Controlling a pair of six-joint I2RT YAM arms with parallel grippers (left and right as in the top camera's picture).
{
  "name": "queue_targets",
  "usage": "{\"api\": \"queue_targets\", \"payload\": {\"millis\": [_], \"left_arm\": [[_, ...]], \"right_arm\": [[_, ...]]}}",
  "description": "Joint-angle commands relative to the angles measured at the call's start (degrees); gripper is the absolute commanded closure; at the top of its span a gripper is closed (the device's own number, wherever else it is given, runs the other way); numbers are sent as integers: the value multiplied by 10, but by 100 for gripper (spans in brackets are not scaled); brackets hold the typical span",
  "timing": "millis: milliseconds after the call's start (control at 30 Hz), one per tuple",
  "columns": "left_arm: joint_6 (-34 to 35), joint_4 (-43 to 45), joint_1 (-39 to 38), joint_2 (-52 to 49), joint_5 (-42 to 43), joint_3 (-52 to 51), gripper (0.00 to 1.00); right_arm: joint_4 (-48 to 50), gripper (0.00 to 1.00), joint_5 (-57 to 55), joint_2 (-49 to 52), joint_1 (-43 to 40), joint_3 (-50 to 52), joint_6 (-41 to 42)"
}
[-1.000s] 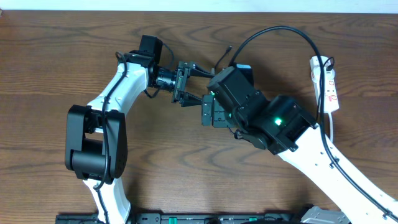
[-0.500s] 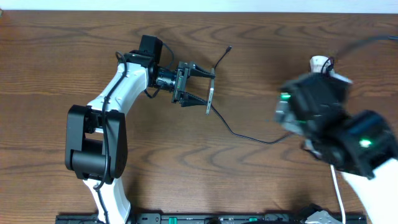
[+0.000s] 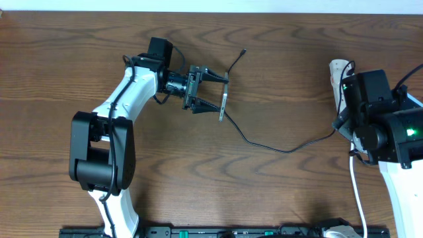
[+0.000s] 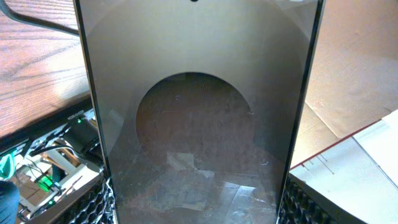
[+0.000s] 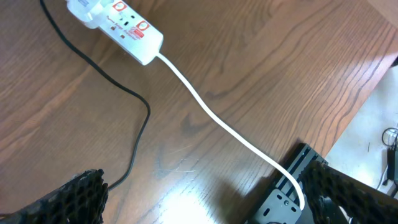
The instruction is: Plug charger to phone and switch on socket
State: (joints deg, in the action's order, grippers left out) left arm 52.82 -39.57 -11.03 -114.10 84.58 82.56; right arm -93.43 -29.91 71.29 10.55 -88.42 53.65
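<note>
Toward the left of the table (image 3: 53, 66), the left arm reached in from the near edge and its claw (image 3: 223, 96) was clamped on the phone (image 3: 222, 114), holding the slab up on its edge, clear of the wood. In the left wrist view the phone (image 4: 199, 124) filled nearly the whole frame, a dark glossy face with a round shape in its middle, and the meshed pads (image 4: 93, 205) pressed against its two long sides.

The charger (image 3: 277, 149) passed right by the held phone. Its small connector tip (image 3: 243, 50) lay loose toward the far edge, not in the phone. From the phone's near end the thin black cable sagged across the middle of the table and rose again toward the right edge.

There the socket (image 3: 336, 69) lay near the far right corner, mostly hidden under the right arm in the overhead view. In the right wrist view the white strip (image 5: 115, 28) showed its red marks, its white cord (image 5: 217, 118) trailed off toward the table's edge, and the black cable (image 5: 124, 87) curved beside it. The right claw (image 5: 205, 193) hung above this spot with its fingers (image 5: 81, 193) spread wide and nothing between them
</note>
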Motion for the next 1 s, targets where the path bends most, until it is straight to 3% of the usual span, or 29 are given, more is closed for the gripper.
{"api": "queue_targets", "payload": {"millis": [0,967], "left_arm": [[5,3,2,17,41,2,34],[15,26,2,17,48,2,34]], "right_arm": [[0,1,-16,1,-4,4,12],[0,1,55,1,-4,4,12]]}}
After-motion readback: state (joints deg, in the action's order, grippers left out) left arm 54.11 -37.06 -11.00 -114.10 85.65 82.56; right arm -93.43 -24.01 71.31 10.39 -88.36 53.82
